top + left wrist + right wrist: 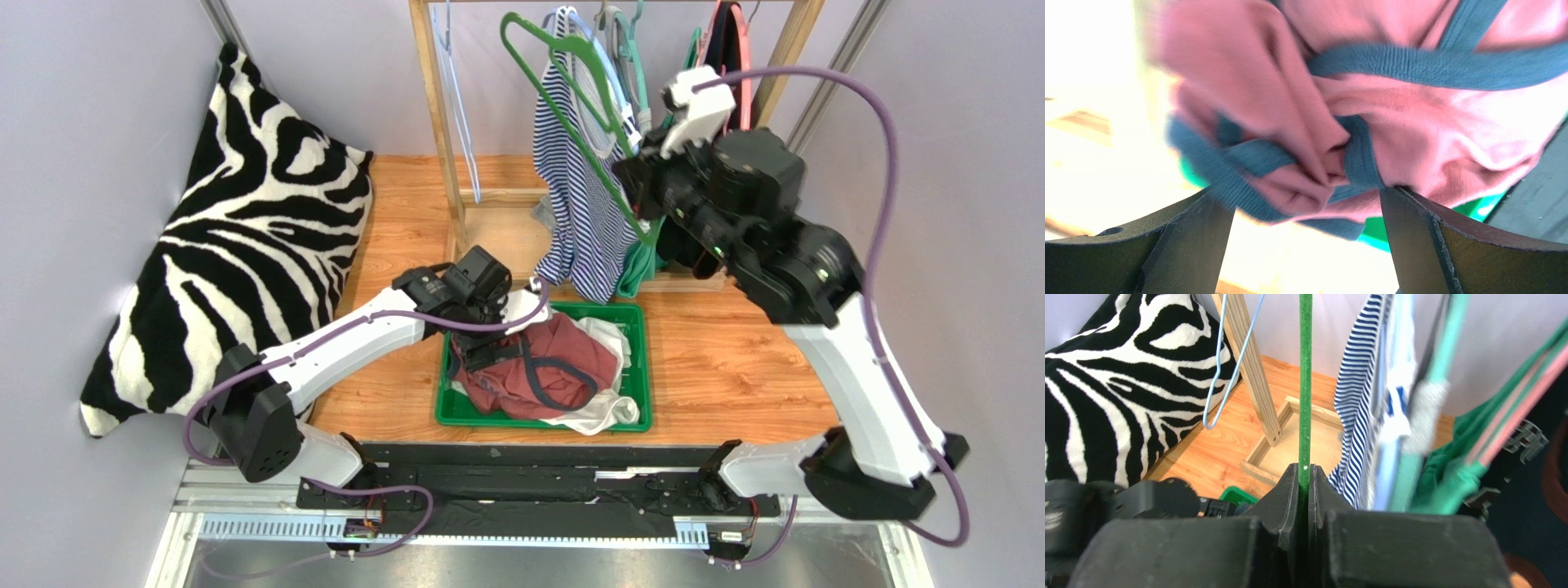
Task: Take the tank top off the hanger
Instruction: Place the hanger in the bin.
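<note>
Pink tank top [1438, 135] blurry, cropped top and right; green hanger [1305, 380] runs off frame top; bin [613, 310] mostly covered.

Cloth: the tank top [1413, 141], a soft matt pink knit edged with ribbed grey-blue trim [1425, 64]; the striped garment [583, 208], a thin knit; the pillow [245, 245] at left, zebra-print fabric. Plastic: the basket [642, 368], smooth green; the arm shells [873, 380], smooth white; the fingers [1468, 251] of the left gripper [1306, 195] and those of the right gripper [1305, 478], matt black, faintly grainy. The hanger [1305, 386]: green, with a dull, velvet-like coat. Wood: the table [736, 355], smooth orange grain with a low sheen; the rack post [439, 110], far, pale and bare. Metal: the near rail [245, 527], ribbed grey.
</note>
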Controlling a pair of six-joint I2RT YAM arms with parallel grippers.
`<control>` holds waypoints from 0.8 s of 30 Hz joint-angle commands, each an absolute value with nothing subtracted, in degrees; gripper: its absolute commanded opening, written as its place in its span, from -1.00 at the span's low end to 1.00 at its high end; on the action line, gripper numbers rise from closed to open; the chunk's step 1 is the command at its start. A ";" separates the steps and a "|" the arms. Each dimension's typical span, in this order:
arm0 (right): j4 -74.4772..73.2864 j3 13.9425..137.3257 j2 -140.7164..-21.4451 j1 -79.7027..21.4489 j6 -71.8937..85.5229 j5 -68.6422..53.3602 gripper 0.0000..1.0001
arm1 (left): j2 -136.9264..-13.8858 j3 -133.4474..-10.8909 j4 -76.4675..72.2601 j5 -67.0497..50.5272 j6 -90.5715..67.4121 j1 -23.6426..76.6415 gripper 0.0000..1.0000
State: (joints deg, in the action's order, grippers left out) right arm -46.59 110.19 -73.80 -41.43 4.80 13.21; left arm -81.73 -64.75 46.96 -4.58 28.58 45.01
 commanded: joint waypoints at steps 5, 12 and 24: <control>-41.22 121.89 -87.70 -41.31 4.84 14.24 -1.00 | -68.84 -77.78 54.23 -10.19 27.07 45.35 0.90; -41.13 128.31 -94.03 -41.22 1.59 15.73 -1.00 | -63.72 -88.04 57.55 -7.91 22.24 45.35 0.92; -39.55 133.94 -102.65 -38.94 2.20 13.10 -1.00 | -59.86 -97.29 62.15 -7.13 25.58 45.18 0.94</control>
